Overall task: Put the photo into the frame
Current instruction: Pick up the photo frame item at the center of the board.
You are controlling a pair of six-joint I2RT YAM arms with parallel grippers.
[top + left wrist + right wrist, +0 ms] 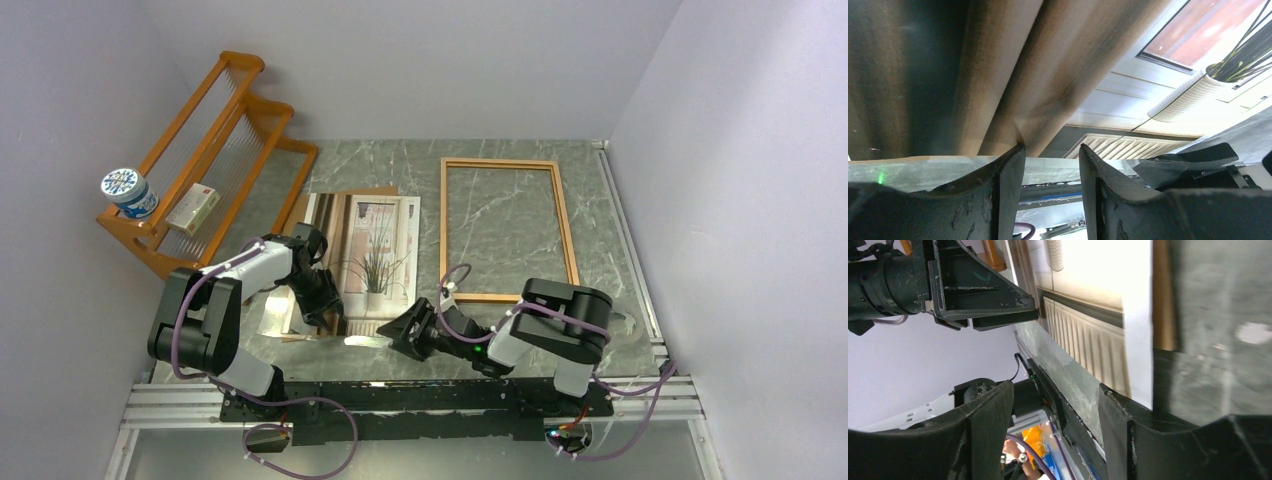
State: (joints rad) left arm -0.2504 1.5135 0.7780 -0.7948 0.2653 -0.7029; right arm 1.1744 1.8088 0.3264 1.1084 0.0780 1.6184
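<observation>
Marble table: photo on backing board, between shelf rack and frame

The black left gripper and black right gripper hung low, tips near each other, each with its 2 fingers parted; both elbows were bent.
</observation>
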